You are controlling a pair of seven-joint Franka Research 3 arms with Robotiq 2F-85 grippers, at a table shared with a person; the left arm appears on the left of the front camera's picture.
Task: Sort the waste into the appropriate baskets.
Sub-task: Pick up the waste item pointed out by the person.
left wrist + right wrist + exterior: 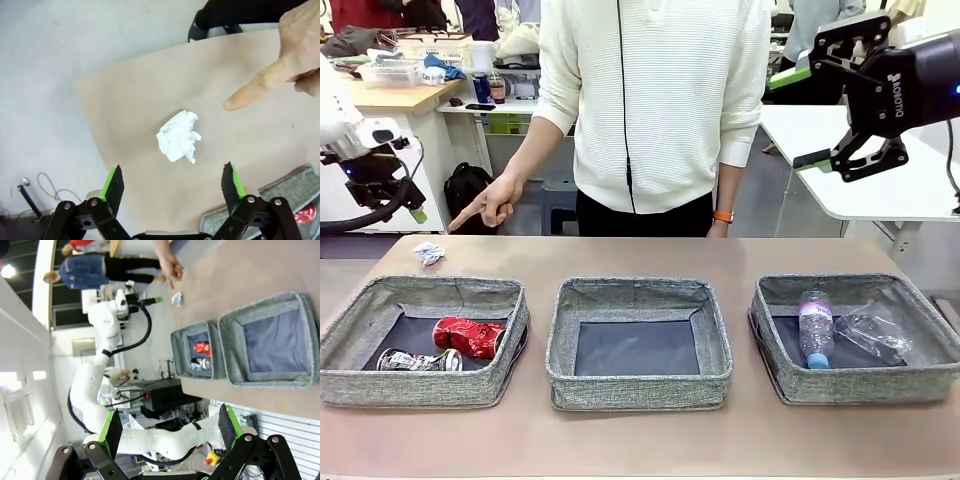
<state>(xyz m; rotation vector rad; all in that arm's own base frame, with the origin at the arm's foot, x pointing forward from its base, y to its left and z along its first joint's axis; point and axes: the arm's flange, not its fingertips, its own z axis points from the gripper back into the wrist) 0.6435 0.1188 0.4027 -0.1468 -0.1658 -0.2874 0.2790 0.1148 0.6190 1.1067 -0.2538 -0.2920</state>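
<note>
Paper wad left on the table, left end effector above it, jaws released.

We see the small white paper wad [179,136] on the bare tan table [640,255] near its far left corner, outside the left basket [350,372]; the person's hand [492,206] points a finger at it. In the left wrist view the wad lies ahead of the left end effector [172,182], roughly centred between its green pads, not touched. It is crumpled, soft, lumpy, no clear long axis. The right end effector [844,100] hangs high over the right side, jaws also released, holding nothing, well apart from the wad, so we judge the left arm nearer. Left basket holds the red soda can [470,336] and dark soda can [418,361], both dented; middle basket [640,385] shows a bare dark bottom; right basket [860,383] holds the clear bottle [815,328] and plastic film [876,333].
</note>
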